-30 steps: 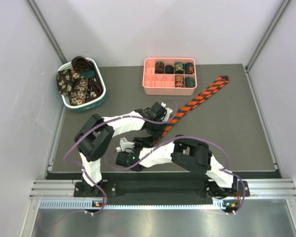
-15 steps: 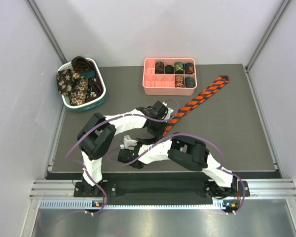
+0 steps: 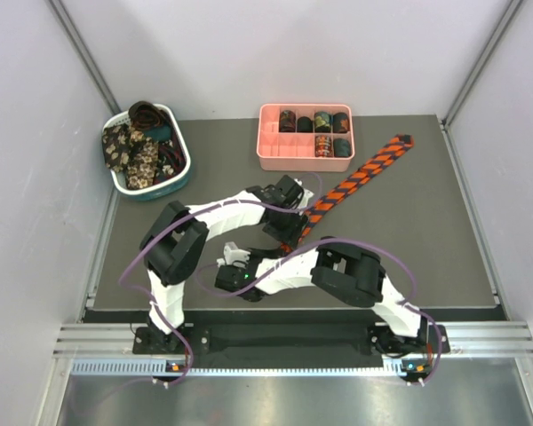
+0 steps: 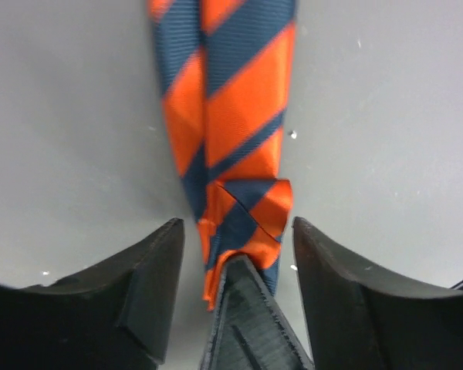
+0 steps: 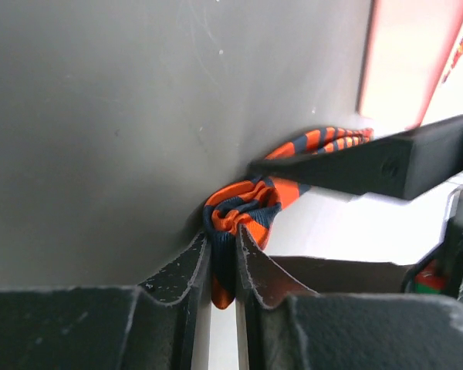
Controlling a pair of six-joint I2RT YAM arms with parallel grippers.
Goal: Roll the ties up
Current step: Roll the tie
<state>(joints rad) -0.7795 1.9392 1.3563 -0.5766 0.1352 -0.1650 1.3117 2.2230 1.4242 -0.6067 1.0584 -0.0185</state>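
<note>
So not much has moved in the last second. The left arm crept a bit up the striped tie toward the far side, the right elbow swung out to the right, and the long part of the tie looks like it's lying where it was.

The right fingers are clenched on the tie's near end, where there's a small bunched curl that's only barely a coil. The left fingers are released and spread to either side of the strip just past that curl. As far as I can tell they aren't pinching anything.

The rest of the tie runs flat and diagonal across the desk toward the far right corner.

My read is that the roll has only just started, and the shuffle was the arms getting set for the next turn. Nearly the whole length still has to be wound. The tray already has a few coils in it, and the basket still holds a heap.
</note>
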